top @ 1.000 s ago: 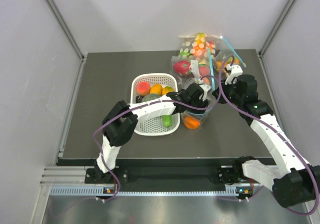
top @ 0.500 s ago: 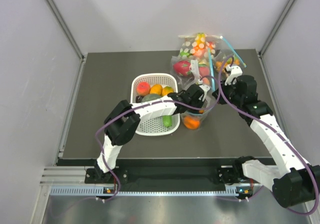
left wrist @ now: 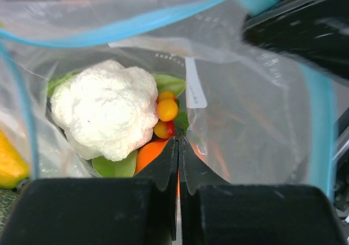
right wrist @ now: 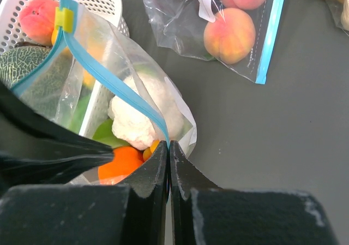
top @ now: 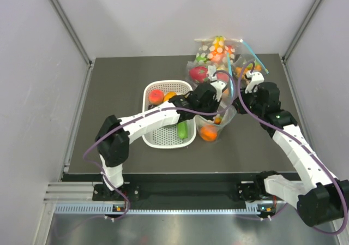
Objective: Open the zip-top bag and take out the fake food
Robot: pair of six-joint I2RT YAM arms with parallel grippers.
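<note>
The zip-top bag (top: pixel 219 122) stands just right of the basket, its light-blue zip strip (right wrist: pixel 109 76) parted and its mouth open. My right gripper (right wrist: pixel 168 144) is shut on the strip at the bag's right lip. My left gripper (left wrist: pixel 178 141) is shut over the open bag. The fake food lies inside: a white cauliflower (left wrist: pixel 106 117), a round orange fruit (left wrist: pixel 150 155), a green piece (left wrist: pixel 112 167) and small orange-red tomatoes (left wrist: pixel 166 109). From above, the orange fruit (top: pixel 208 134) shows through the bag's bottom.
A white basket (top: pixel 163 141) left of the bag holds fruit, a grey-green melon (right wrist: pixel 24 65) and a green vegetable (top: pixel 182 130). Other clear bags lie behind: one with peaches (right wrist: pixel 234 27) and a pink dragon fruit (top: pixel 199 73), and a dotted one (top: pixel 217 51).
My left gripper has gone from open to shut and moved up. The bag mouth is wider. The right arm has held still.
</note>
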